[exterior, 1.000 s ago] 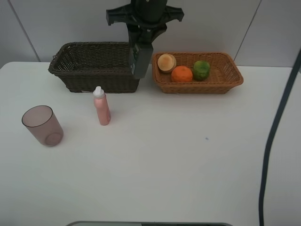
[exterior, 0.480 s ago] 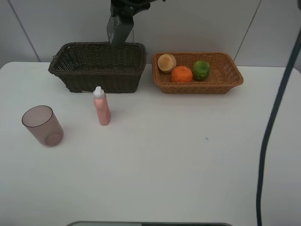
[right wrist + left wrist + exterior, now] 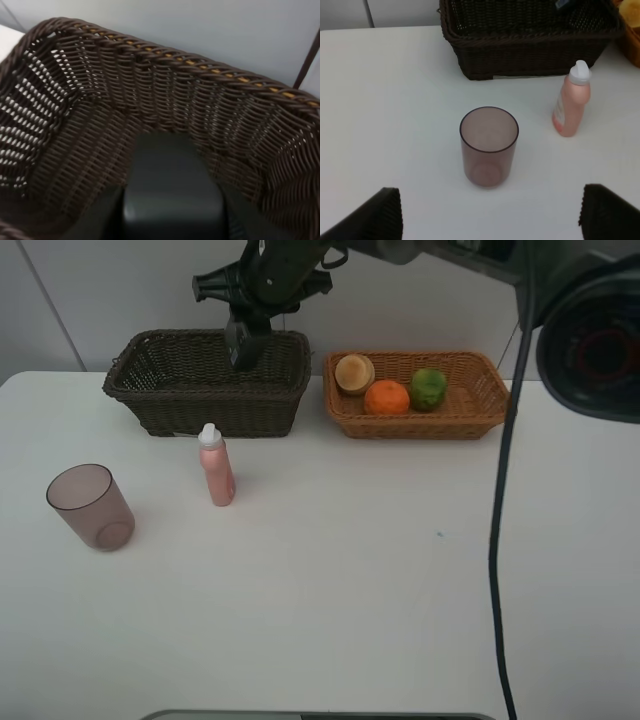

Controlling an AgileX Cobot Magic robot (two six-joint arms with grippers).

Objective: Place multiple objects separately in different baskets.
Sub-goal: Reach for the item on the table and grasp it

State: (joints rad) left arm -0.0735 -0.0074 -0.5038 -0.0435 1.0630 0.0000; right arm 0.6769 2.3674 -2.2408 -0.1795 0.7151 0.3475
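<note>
**Bright, even light; blur close to the lenses**

Diffuse light washes the white table [image 3: 330, 600] almost featureless. The pink bottle [image 3: 216, 470] and mauve cup [image 3: 90, 506] cast only faint, soft shadows. A dark arm part [image 3: 590, 330] at the high view's right edge is blurred. The left gripper [image 3: 490, 217] shows smeared black fingertips [image 3: 372, 215]. The dark basket [image 3: 150, 100] is sharp but dim inside, and the dark green bottle [image 3: 170, 200] before it is out of focus.

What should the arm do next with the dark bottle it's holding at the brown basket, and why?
Probably lower the right end effector a little before letting go. It grips the dark bottle over the brown basket, and the right wrist view shows wicker walls all around the bottle, so it looks lined up for a short, gentle drop.
</note>
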